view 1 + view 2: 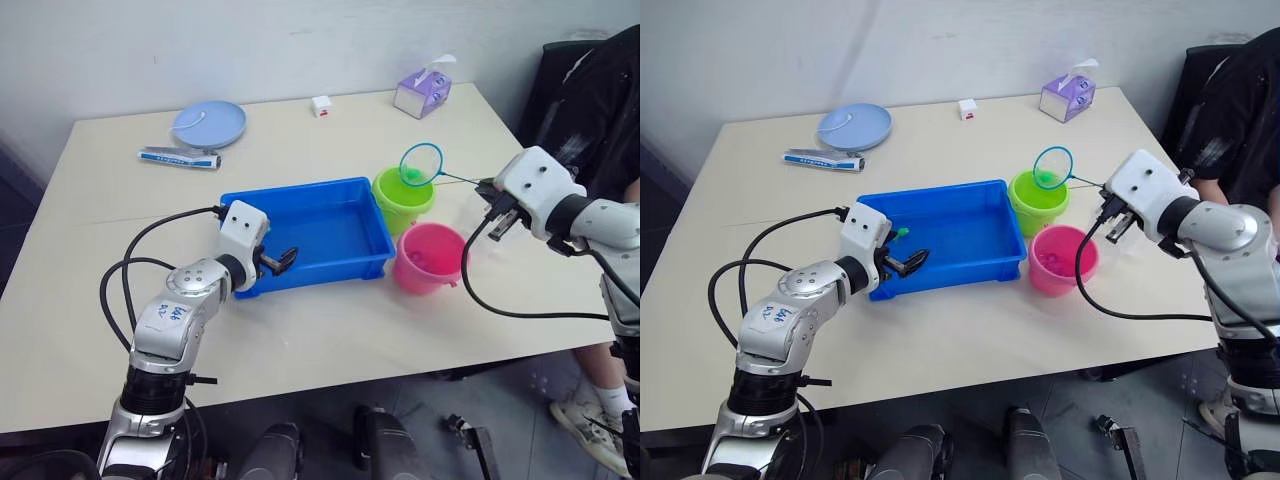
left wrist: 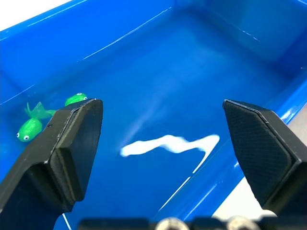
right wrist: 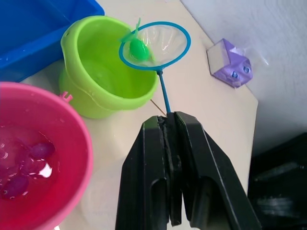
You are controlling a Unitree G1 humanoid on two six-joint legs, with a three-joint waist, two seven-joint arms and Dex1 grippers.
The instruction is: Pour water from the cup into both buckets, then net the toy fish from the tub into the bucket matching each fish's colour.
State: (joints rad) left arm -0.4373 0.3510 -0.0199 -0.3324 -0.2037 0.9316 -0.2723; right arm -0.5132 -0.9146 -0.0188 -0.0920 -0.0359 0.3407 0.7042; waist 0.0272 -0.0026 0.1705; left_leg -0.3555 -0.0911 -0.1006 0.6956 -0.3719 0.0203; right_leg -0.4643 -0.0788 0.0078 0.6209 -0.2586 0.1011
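Surface: a pale table [image 1: 330,330] is standing against a white wall.
Buckets: two are sitting right of the blue tub [image 1: 310,232], the green bucket [image 1: 402,200] farther, the pink bucket [image 1: 428,258] nearer.
Fish: two green fish [image 2: 29,128] are lying in the tub; one green fish [image 3: 138,48] is riding in the net [image 3: 154,45] over the green bucket; pink ones [image 3: 29,163] are lying in the pink bucket.
Right gripper [image 3: 171,125]: jaws are clamping the net's stick.
Left gripper [image 1: 280,260]: jaws are gaping wide at the tub's near left corner.
Around: a plate [image 1: 208,123], tube [image 1: 179,157] and tissue box [image 1: 422,92] are lying far back; a person [image 1: 600,110] is sitting right.

1. A pale beige table [image 1: 330,330] stands against a plain white wall [image 1: 250,40].
2. A dark chair [image 1: 585,90] sits at the table's right end.
3. The floor [image 1: 520,420] below is grey.
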